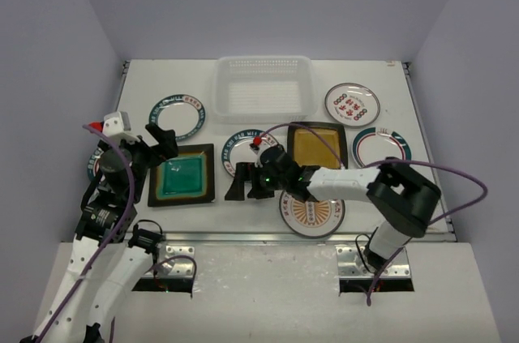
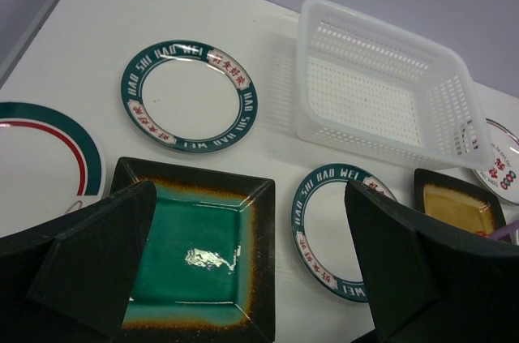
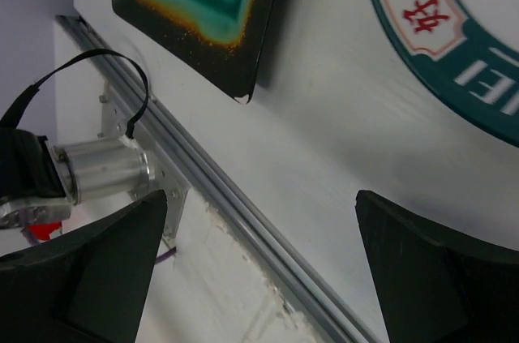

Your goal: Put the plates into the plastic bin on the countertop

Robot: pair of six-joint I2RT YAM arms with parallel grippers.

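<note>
From above, the plastic bin [image 1: 263, 87] sits at twelve o'clock on the countertop [image 1: 162, 83], with plates [image 1: 352, 105] scattered from nine round to three. On the left wrist, the left gripper [image 2: 250, 197] gapes wide over the teal square plate [image 2: 199, 250], holding nothing. On the right wrist, the right gripper [image 3: 261, 197] is spread wide too, with a teal-rimmed round plate [image 3: 454, 35] at two o'clock

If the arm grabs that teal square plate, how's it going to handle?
The teal square plate likely feels slippery: its glaze shows a bright glare. It looks rigid and probably breakable, like glazed ceramic. Lying flat on the countertop, it should slide rather than roll.
</note>
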